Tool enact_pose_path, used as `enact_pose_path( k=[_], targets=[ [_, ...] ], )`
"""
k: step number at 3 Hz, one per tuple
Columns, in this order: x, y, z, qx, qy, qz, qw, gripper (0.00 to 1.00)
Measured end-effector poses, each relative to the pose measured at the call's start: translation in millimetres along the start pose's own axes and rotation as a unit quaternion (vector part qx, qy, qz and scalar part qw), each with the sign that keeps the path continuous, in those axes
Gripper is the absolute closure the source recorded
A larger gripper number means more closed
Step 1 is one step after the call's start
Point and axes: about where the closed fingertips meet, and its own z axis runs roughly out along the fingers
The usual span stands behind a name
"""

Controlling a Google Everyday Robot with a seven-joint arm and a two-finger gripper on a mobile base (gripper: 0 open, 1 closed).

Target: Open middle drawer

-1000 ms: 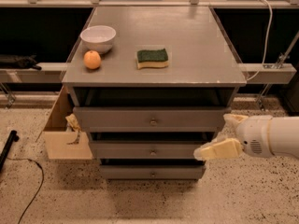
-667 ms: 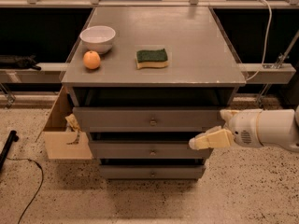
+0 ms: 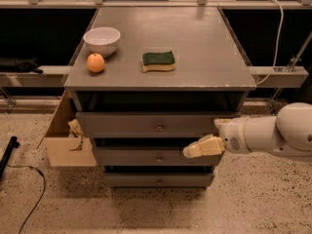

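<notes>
Speckled flooring surrounds the grey cabinet, whose top carries a white bowl, an orange and a green-and-yellow sponge. On the cabinet's front, the middle drawer sits between the other two. The cream gripper hangs before that drawer's front, just right of its knob — released, not clenched.

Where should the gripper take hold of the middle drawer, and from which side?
Grip the small round knob at the front centre of the middle drawer; it is the only part sticking out of the flat face. Come straight from the front. The gripper hangs just right of the knob, at about its height.
</notes>
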Motion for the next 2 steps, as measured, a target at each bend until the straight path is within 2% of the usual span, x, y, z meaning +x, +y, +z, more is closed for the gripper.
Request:
enact_pose_path(
  k=[1, 2],
  targets=[
    [23, -3, 33, -0.011, 0.027, 0.029, 0.9992, 0.0],
    [45, 3, 56, -0.019, 0.068, 0.067, 0.9952, 0.0]
  ],
)
